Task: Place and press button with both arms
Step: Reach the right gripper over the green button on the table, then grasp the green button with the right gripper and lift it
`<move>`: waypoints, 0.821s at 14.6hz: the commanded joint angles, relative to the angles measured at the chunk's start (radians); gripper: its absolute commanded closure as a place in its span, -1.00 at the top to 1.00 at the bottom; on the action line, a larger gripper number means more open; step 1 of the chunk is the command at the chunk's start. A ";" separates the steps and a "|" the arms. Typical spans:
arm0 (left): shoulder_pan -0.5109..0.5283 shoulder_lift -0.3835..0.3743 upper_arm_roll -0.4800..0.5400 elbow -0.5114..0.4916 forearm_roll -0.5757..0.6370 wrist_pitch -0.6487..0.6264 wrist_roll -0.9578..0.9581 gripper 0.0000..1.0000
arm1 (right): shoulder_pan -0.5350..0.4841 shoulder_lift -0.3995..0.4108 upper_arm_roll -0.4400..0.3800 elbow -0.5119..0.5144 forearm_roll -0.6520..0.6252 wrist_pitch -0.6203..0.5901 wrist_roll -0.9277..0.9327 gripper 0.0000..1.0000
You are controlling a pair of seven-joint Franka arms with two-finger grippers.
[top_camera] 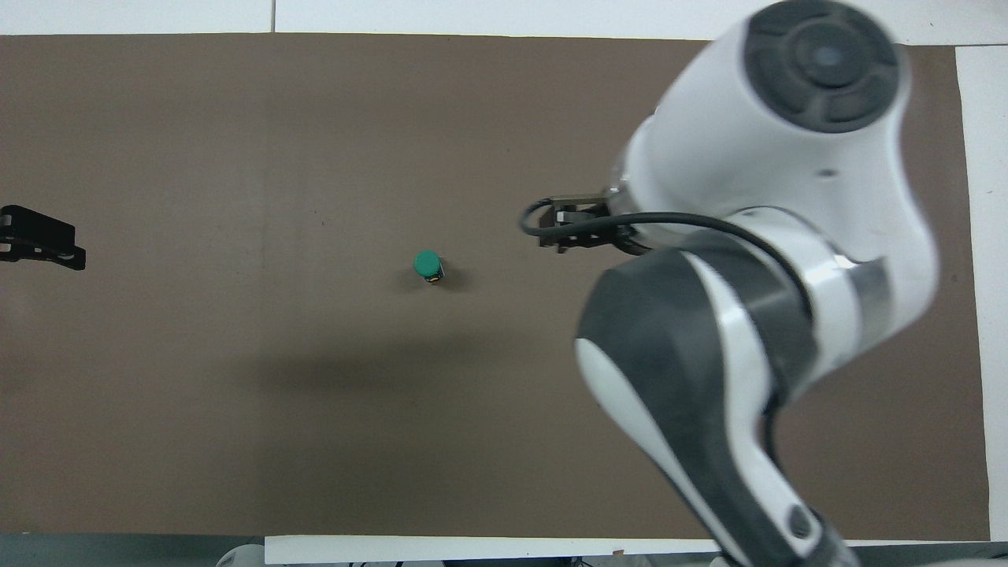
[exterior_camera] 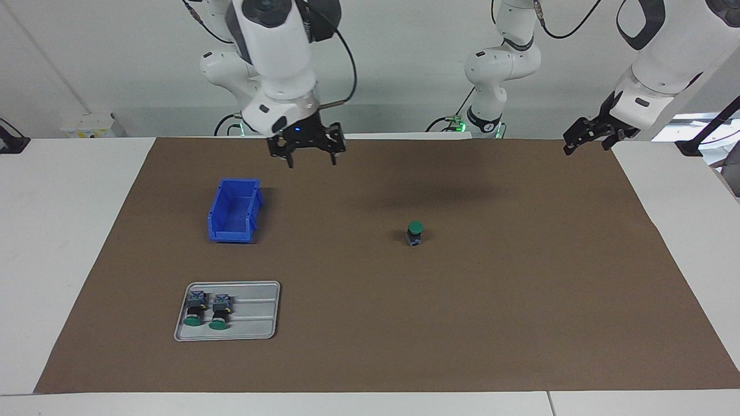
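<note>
A button point(exterior_camera: 414, 233) with a green cap stands upright and alone near the middle of the brown mat; from overhead its cap point(top_camera: 428, 266) faces up. My right gripper point(exterior_camera: 311, 162) hangs open and empty high over the middle of the mat, beside the blue bin and well clear of the button. My left gripper point(exterior_camera: 584, 144) is raised over the middle of the mat's left-arm end, open and holding nothing; only its tip point(top_camera: 43, 240) shows from overhead. There the right arm's cable crosses part of its gripper.
A blue bin point(exterior_camera: 231, 236) sits toward the right arm's end of the mat. Farther from the robots lies a grey tray point(exterior_camera: 254, 323) with two more green-capped buttons point(exterior_camera: 195, 309) point(exterior_camera: 220, 312) on their sides. White table point(exterior_camera: 69, 231) surrounds the mat.
</note>
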 commanded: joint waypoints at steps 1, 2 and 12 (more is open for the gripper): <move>0.007 -0.016 -0.005 -0.007 0.018 -0.008 0.000 1.00 | 0.097 0.233 -0.007 0.180 0.026 0.101 0.137 0.97; 0.007 -0.016 -0.005 -0.006 0.018 -0.008 0.000 1.00 | 0.135 0.285 -0.007 0.203 0.019 0.147 0.187 0.97; 0.007 -0.018 -0.005 -0.006 0.018 -0.018 0.001 1.00 | 0.258 0.351 -0.004 -0.042 -0.109 0.533 0.185 0.97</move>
